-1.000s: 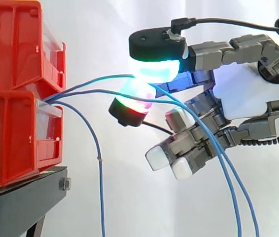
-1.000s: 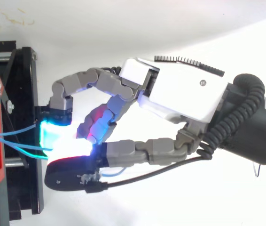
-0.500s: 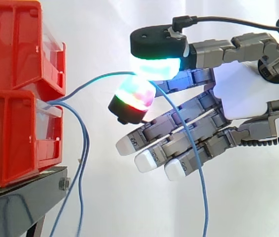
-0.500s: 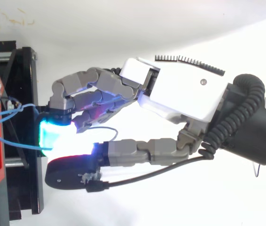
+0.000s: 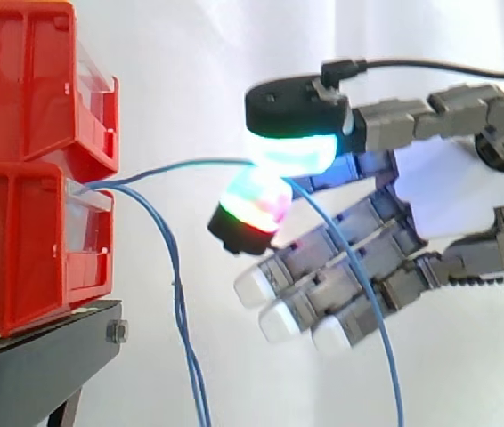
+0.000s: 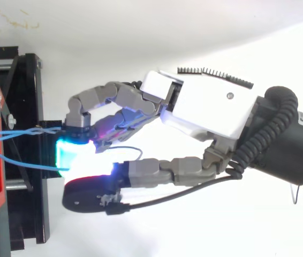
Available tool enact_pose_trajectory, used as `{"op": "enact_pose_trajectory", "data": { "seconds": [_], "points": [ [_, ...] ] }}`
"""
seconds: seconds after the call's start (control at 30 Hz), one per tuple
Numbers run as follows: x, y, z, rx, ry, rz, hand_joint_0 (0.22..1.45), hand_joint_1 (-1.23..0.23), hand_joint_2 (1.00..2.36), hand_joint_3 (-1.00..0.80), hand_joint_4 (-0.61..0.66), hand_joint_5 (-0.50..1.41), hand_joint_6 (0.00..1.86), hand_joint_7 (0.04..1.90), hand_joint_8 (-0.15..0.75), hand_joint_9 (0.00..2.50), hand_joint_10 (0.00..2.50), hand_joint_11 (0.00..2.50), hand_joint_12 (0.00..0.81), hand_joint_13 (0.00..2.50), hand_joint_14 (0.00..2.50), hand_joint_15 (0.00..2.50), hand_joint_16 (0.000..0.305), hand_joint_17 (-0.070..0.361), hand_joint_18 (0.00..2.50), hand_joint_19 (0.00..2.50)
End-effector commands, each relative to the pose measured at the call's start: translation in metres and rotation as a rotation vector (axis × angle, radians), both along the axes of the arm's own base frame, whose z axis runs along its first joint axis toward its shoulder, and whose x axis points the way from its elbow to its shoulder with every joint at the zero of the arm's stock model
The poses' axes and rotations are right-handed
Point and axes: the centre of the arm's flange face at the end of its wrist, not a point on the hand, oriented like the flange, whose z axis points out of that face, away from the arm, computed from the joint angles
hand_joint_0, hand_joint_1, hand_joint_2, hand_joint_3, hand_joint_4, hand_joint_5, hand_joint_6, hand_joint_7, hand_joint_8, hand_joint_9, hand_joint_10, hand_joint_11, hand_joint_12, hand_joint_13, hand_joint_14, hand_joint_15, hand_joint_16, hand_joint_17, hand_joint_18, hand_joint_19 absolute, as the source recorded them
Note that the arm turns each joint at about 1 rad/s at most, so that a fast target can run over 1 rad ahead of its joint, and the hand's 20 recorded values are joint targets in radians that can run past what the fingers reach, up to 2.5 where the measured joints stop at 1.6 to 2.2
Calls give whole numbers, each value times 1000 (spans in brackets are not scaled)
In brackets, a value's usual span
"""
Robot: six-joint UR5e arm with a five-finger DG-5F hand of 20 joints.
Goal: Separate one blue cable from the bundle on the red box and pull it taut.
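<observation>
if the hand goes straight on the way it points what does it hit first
The hand, pinching one cable, would likely brush the loose cables first, then the lower bin; depth is unclear.

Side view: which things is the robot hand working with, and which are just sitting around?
Part of the job:
hand, pinching one blue cable between glowing pads
loose blue cables hanging down
lower red bin, where the cables come out

Just there:
upper red bin
black stand
white curtain
</observation>
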Motion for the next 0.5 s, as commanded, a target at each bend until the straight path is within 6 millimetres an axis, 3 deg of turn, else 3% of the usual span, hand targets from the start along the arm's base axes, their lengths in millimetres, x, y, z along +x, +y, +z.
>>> {"op": "enact_pose_trajectory", "data": {
  "seconds": [0.0,0.47],
  "points": [
    [-12,1,-19,28,37,18,529,-786,1448,134,-352,-84,872,1240,285,826,5,297,473,870,7,257,55,123,886,202],
    [-71,2,-20,69,-32,25,529,-787,1485,132,-357,-82,874,1234,280,829,5,274,466,870,7,262,54,121,882,214]
  ]
}}
